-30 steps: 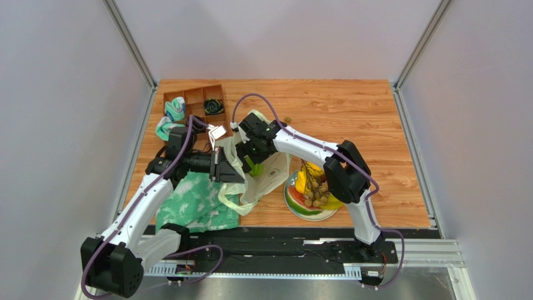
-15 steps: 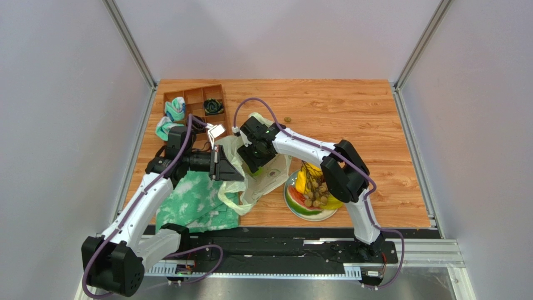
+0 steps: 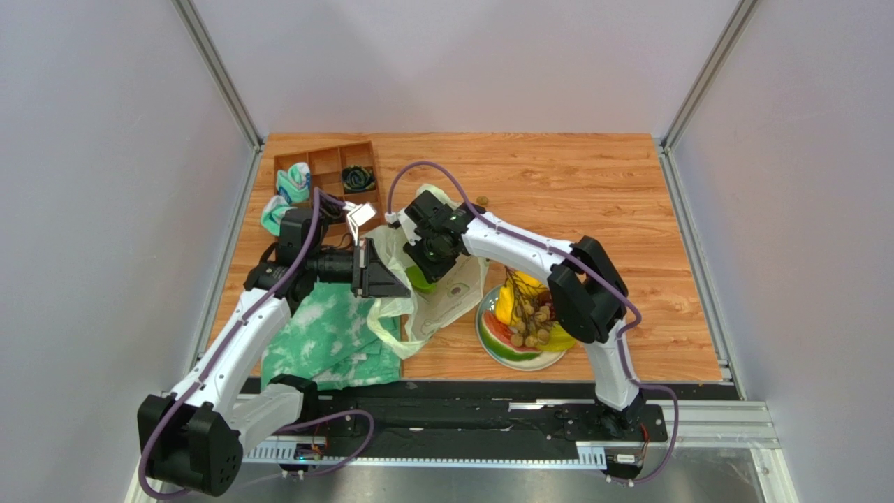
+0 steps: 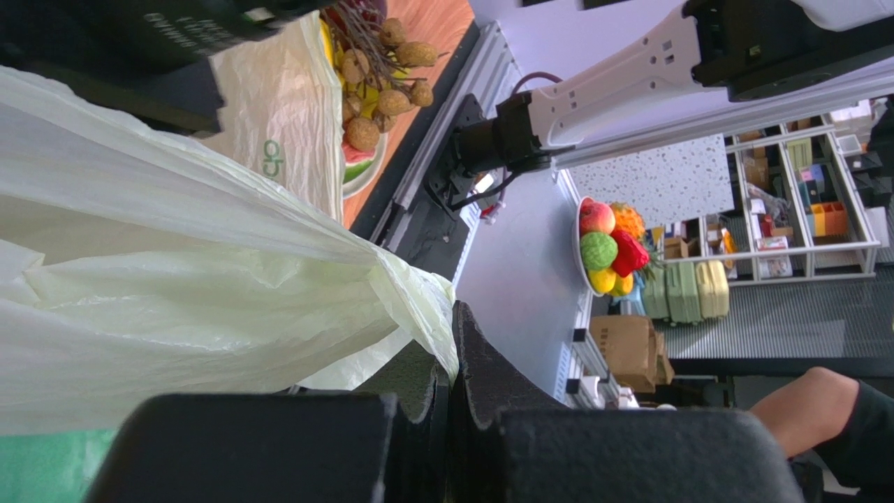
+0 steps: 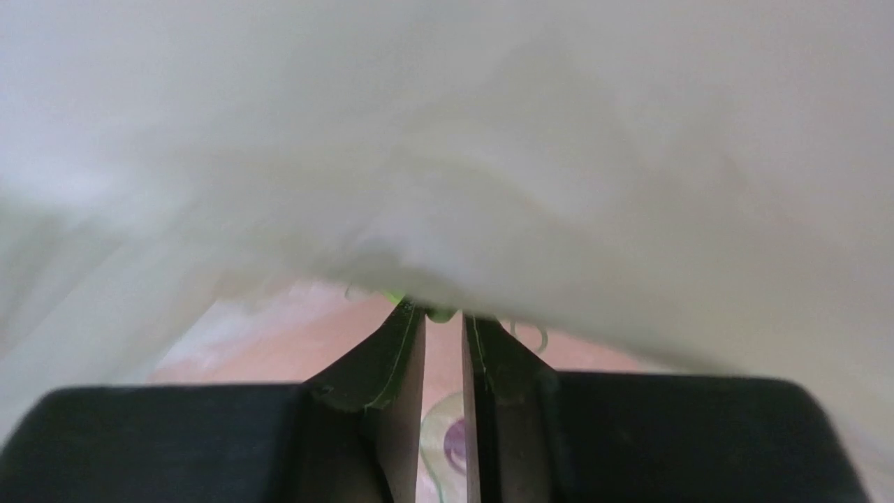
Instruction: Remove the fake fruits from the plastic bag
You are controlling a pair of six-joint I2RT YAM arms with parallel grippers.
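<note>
L hand (image 4: 451, 341): fingers pressed together, pinching edge of thin, pale yellow-green plastic bag (image 4: 189, 283). R hand (image 5: 443, 320): inside that bag, fingers nearly together, small green bit (image 5: 418, 305) at tips. You cannot tell if it's gripped. Fake fruits (image 3: 530, 314) lie piled on round plate (image 3: 525, 366), near R hand's wrist side.

Right wrist view: blurred plastic bag (image 5: 451, 157) film covers the right tool (image 5: 443, 314) tips. Only a green sliver (image 5: 435, 311) shows there; grip undetermined. Top view: same tips hidden inside the bag.
</note>
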